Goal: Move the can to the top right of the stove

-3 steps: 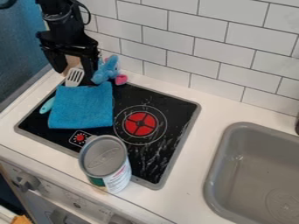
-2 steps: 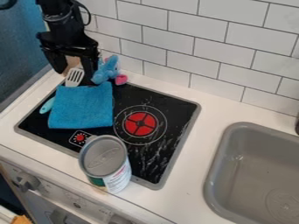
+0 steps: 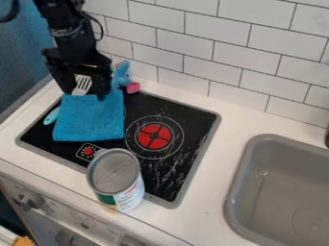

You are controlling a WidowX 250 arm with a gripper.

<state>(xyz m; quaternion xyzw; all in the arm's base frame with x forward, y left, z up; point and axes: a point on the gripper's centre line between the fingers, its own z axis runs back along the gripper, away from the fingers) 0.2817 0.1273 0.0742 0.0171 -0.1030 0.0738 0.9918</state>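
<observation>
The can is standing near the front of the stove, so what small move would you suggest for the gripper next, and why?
I'd probably bring the gripper forward over the towel, toward the can. Its fingers are spread at the towel's back edge, while the can stands by the stove's front edge, away from the top right where it should go.

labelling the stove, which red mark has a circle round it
The large disc right of the blue towel; the small one, near the can, has a square outline.
</observation>
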